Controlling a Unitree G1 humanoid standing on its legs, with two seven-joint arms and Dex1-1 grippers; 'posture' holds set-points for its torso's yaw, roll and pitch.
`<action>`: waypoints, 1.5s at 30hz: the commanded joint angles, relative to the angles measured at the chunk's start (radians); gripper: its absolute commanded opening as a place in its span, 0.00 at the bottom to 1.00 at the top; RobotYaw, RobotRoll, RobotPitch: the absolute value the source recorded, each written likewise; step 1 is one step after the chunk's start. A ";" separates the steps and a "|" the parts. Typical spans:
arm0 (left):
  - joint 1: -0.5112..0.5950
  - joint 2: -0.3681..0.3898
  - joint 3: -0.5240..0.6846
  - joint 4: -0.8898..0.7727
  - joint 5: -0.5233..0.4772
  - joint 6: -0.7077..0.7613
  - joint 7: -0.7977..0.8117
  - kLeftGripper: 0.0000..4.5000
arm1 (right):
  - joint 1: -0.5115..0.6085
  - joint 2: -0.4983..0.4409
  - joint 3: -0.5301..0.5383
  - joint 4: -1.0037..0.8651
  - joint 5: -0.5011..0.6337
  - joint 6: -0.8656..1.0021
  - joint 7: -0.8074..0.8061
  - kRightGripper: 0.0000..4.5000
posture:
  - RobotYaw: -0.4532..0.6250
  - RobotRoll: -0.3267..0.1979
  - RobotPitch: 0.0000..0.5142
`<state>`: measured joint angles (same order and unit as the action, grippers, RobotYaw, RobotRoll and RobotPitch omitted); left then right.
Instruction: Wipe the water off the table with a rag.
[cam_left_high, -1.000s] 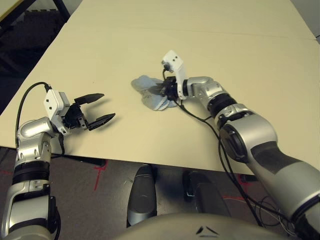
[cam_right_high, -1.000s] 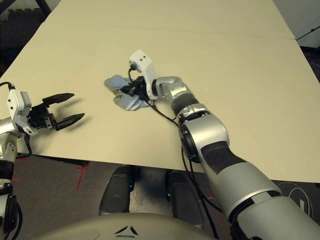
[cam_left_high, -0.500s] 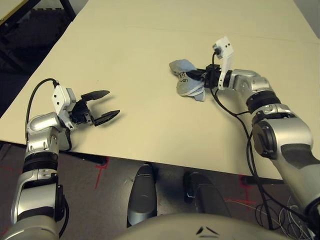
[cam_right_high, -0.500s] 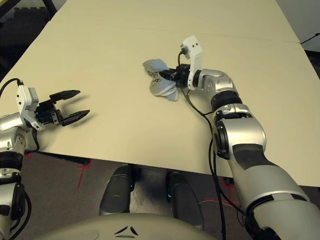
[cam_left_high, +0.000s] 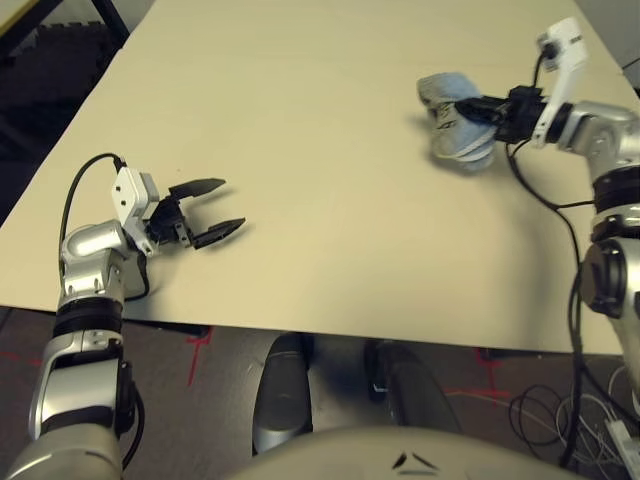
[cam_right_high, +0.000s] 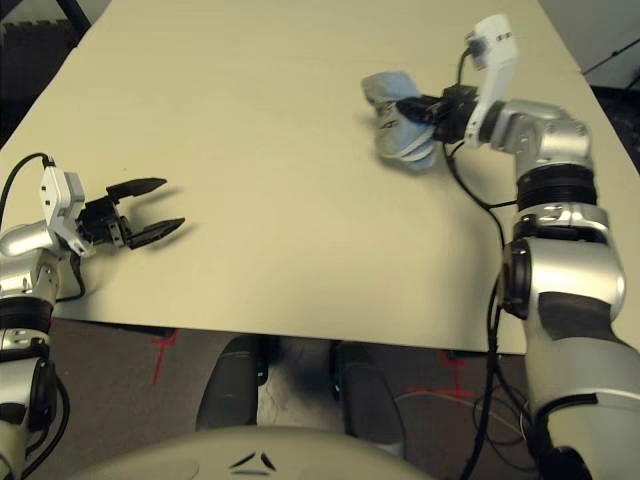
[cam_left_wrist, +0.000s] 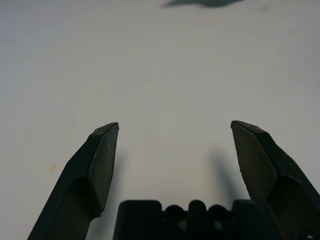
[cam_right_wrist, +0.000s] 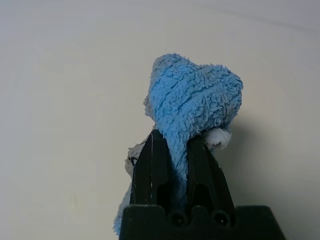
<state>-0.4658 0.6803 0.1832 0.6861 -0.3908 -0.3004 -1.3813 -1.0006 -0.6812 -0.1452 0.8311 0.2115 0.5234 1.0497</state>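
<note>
The right end effector (cam_left_high: 478, 108) pinches the bunched rag (cam_left_high: 452, 125) at the worktop's (cam_left_high: 330, 200) upper right, while the left end effector (cam_left_high: 232, 207) sits spread at lower left.

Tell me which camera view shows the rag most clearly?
The right wrist view: the rag sits close up, pinched between the right gripper fingers. Both eye views show it smaller, at the table's far right. The left wrist view shows a dark far-off shape.

Fluffy terry-cloth rag (cam_right_wrist: 192, 97), matt table (cam_left_high: 330, 150)
</note>
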 joint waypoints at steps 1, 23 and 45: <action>0.002 -0.011 -0.012 0.005 0.016 0.000 0.001 1.00 | 0.059 -0.035 -0.010 -0.071 0.021 0.044 0.006 0.02 | 0.58 0.62 0.39; -0.047 -0.036 -0.010 0.031 0.024 0.015 0.038 1.00 | 0.250 0.005 -0.030 -0.065 0.012 -0.070 -0.205 0.50 | 0.56 0.62 0.34; -0.229 -0.074 0.177 0.182 0.042 0.123 0.765 1.00 | 0.276 -0.071 -0.332 0.081 0.141 -0.557 -0.343 0.99 | 0.52 0.62 0.37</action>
<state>-0.6887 0.6051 0.3429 0.8440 -0.3641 -0.1895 -0.6692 -0.7329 -0.7322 -0.4492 0.8805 0.3432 0.0046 0.7224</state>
